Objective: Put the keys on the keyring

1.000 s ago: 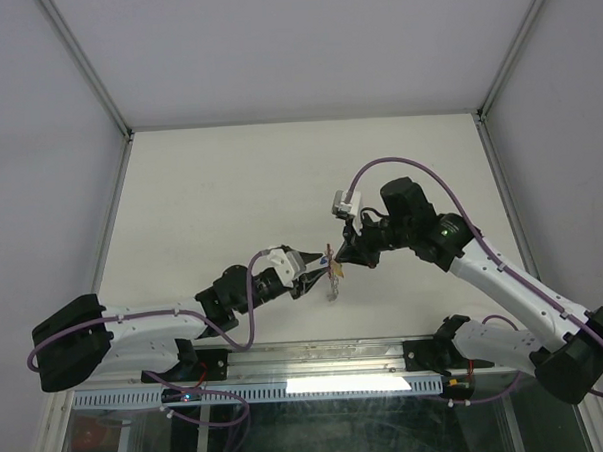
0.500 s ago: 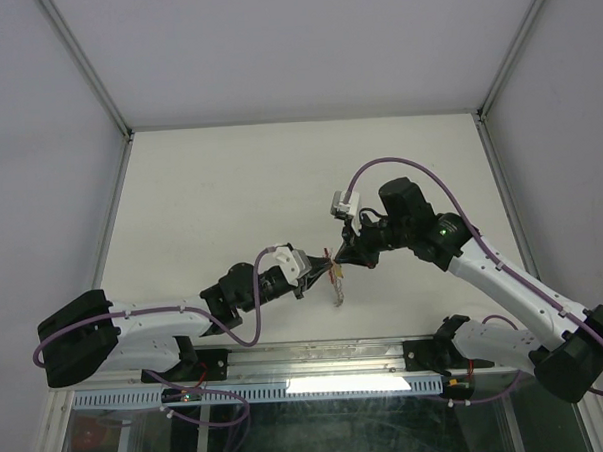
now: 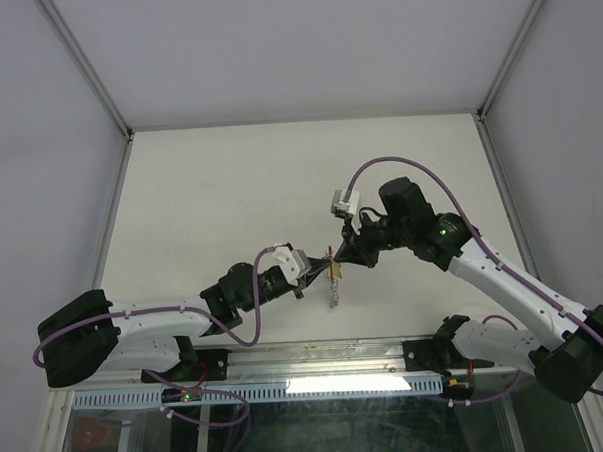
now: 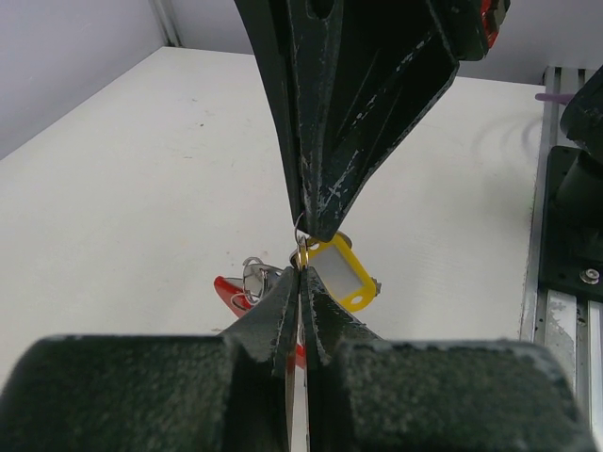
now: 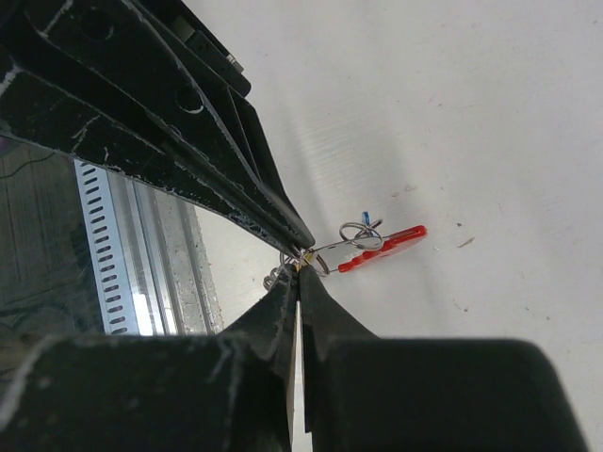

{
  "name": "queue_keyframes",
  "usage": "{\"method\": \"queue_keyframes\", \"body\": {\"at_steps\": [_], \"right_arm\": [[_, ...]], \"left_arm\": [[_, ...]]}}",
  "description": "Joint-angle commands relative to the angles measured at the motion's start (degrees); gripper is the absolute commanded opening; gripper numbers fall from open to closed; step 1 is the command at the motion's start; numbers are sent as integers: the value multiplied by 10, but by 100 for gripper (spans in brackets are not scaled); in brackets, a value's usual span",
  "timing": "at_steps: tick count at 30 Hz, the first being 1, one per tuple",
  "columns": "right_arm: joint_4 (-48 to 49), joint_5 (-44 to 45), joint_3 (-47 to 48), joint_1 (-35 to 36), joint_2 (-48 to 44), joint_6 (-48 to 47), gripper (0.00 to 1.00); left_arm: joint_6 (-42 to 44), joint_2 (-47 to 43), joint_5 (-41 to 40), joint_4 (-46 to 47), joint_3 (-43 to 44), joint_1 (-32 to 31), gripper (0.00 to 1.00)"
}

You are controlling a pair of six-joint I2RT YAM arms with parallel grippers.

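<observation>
Table (image 3: 230, 189) white, both arms meeting over its near middle. Left gripper (image 3: 322, 271) comes in from 8 o'clock and right gripper (image 3: 343, 261) from 2 o'clock, tip to tip. Jaws of both are pressed closed, pinching the thin wire of the keyring (image 5: 357, 233) between them. Red tab (image 5: 384, 245) juts toward 3 o'clock in the right wrist view; chain (image 3: 333, 297) dangles at 6 o'clock. Yellow key (image 4: 344, 275) tag hangs just beside the tips. Blue key (image 5: 368, 219) shows only as a sliver by the ring.

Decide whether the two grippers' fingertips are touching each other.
Apart. In the left wrist view, a sliver of space separates the left gripper from the right gripper above it, with a thin metal ring spanning it.
</observation>
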Motion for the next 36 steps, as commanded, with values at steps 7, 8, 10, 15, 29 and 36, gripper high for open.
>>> {"method": "queue_keyframes", "body": {"at_steps": [7,8,10,15,29,36], "right_arm": [[58,26,-8,-8,-12,50,0],[58,30,-9,-11,-12,52,0],[58,37,-10,-16,-13,56,0],[57,42,-14,-29,-14,64,0],[89,24,-52,-41,-7,100,0],[97,22,-48,-41,-19,99,0]], "left_arm": [[-12,-16,-5,64,-3,-5,0],[-13,-16,-5,65,-3,-5,0],[-13,-16,-8,69,-5,-5,0],[-14,-18,-12,73,-10,-5,0],[-14,-19,-12,80,-15,-5,0],[-16,-27,-20,66,-16,-5,0]]}}
